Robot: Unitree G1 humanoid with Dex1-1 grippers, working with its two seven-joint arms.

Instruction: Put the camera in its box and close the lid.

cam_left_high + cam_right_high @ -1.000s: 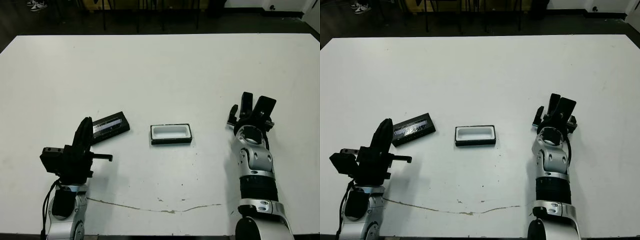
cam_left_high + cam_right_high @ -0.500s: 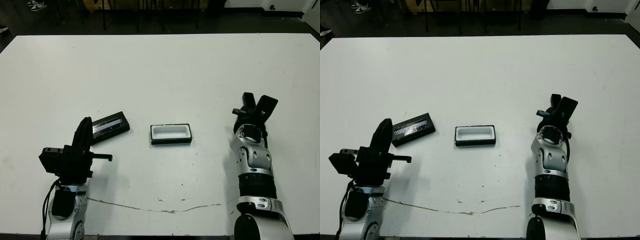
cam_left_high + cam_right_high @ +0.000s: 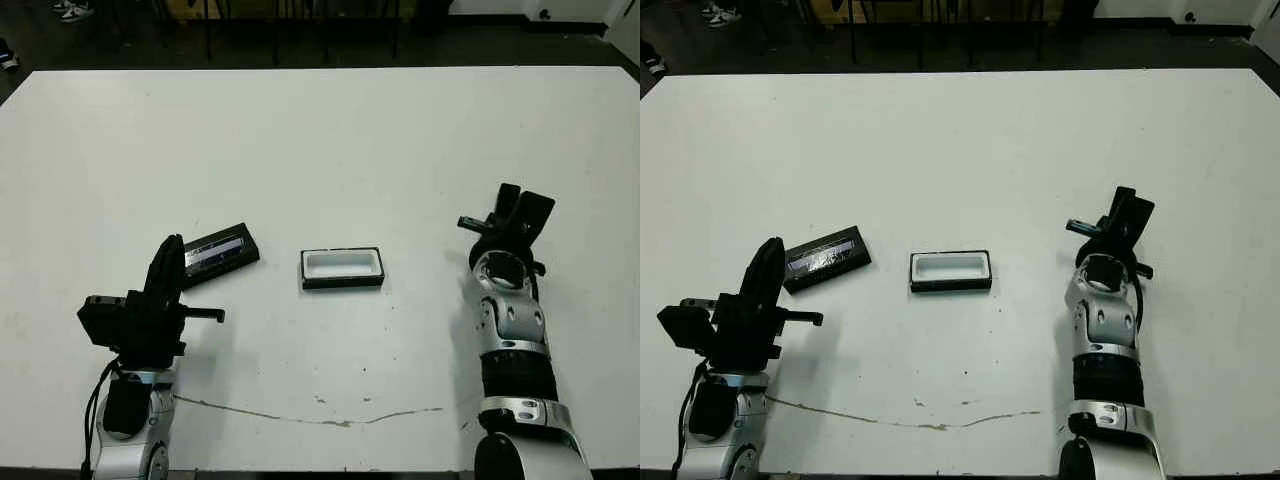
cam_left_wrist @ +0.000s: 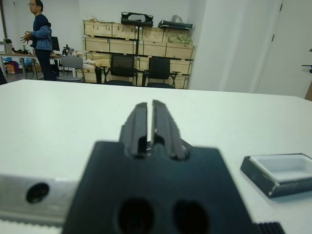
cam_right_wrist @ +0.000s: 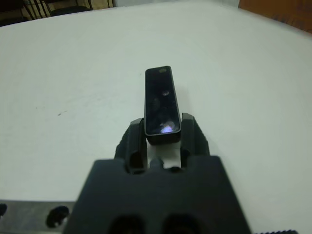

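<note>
While pinching the camera (image 5: pixel 161 105), the right gripper (image 5: pixel 162 137) hovers.

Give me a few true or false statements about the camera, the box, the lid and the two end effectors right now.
1. The right end effector grips the camera. True.
2. The box already holds the camera. False: its white inside is bare.
3. The lid covers the box. False: it lies flat on the table, apart from the box, on the robot's left.
4. The left end effector is shut and holds nothing. True.
5. The box lies between the two arms. True.
</note>
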